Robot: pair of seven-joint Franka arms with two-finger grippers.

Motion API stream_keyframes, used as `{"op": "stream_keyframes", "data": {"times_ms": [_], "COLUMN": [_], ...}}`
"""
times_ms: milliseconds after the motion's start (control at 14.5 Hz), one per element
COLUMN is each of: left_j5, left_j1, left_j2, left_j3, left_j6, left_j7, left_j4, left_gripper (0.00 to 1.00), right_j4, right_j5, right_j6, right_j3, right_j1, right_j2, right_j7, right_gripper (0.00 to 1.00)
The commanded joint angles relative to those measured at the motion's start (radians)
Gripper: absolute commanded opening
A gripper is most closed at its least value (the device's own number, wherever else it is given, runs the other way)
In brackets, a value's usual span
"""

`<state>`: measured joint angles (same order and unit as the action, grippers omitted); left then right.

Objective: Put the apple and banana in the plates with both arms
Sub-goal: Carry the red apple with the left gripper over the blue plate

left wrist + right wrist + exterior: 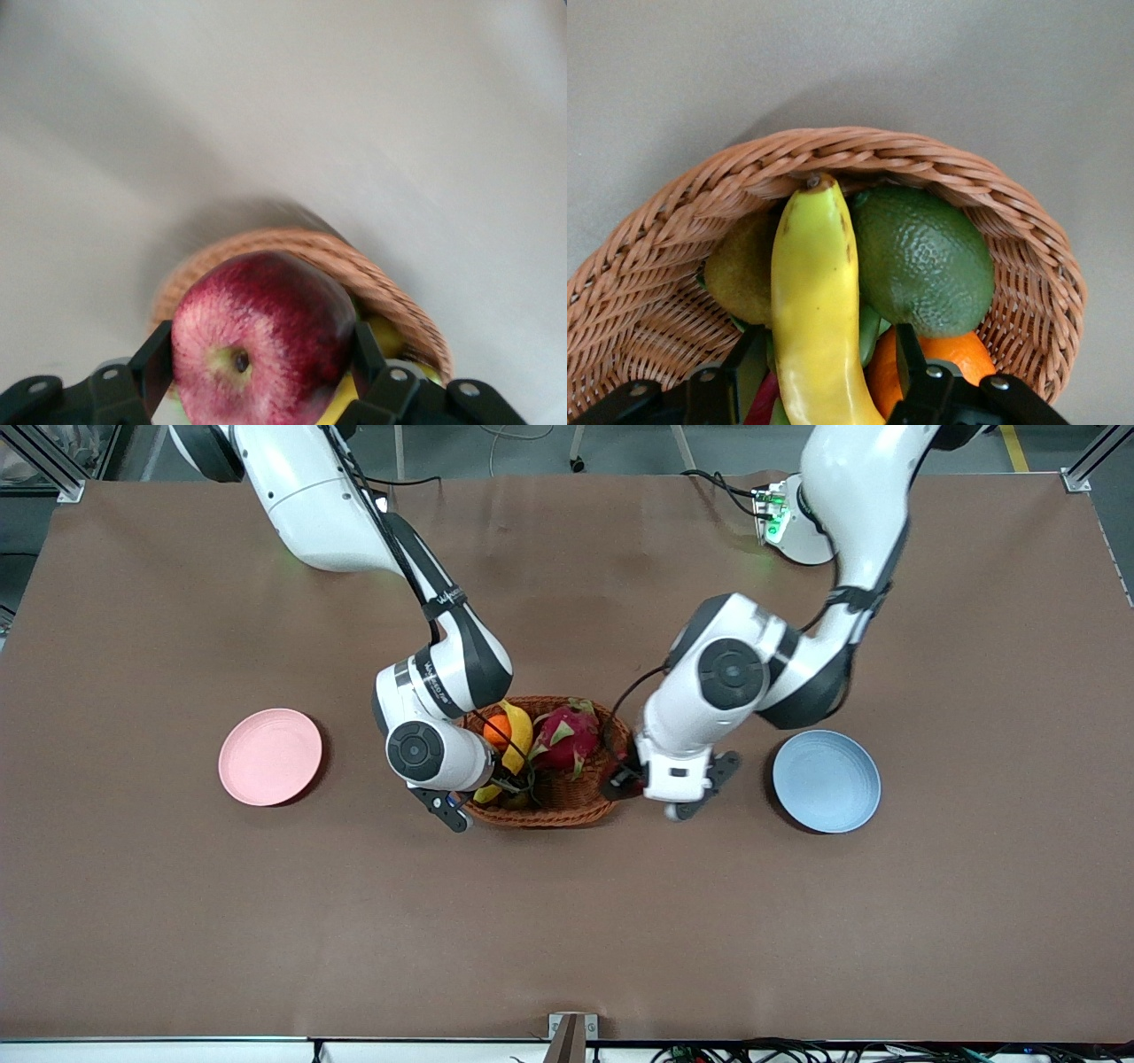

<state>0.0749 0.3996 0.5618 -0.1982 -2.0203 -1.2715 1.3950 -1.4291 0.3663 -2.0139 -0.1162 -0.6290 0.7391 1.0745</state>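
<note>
Brown table (567,921), grey floor at top edge. L gripper (257,372) clamps apple (261,341) over basket (567,802) rim; R gripper (824,372) is part open around banana (819,301) in basket. Pink plate (270,756) & blue plate (827,780) sit at opposite table ends.

- Brown woven oval basket (567,802) at mid table, holding fruit.
- Pink dragon fruit (564,737) with green scales inside, toward the left arm's end of the basket.
- Orange (496,731) inside, toward the right arm's end.
- Bumpy dark green avocado (926,257) against the basket wall, touching the orange.
- Dull yellow-green fruit (740,270) beside it, partly hidden.
- Brown table cover (567,921) underneath.
</note>
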Motion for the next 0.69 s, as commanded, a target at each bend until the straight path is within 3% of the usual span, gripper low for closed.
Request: {"op": "stream_keyframes", "data": {"times_ms": [0,206,619], "left_j5": [-0.088,-0.133,-0.308], "left_j1": [-0.071,-0.123,-0.22], "left_j2": [-0.063,-0.098,-0.114], "left_j3": [-0.004,-0.004,-0.007], "left_j6": [0.081,0.087,0.075], "left_j7": [0.088,0.175,0.245], "left_j4": [0.071,0.154,0.283], "left_gripper": [0.01,0.01,0.01], "right_j4": [0.015,0.015,0.015], "right_j5": [0.016,0.016,0.014], "right_j6": [-0.002,-0.006,-0.006], "right_j3": [-0.005,-0.005,-0.005], "right_j1": [-0.015,-0.023,-0.023], "right_j2": [0.009,0.009,0.014], "right_j7": [0.01,0.01,0.005], "right_gripper": [0.59,0.53,0.53]}}
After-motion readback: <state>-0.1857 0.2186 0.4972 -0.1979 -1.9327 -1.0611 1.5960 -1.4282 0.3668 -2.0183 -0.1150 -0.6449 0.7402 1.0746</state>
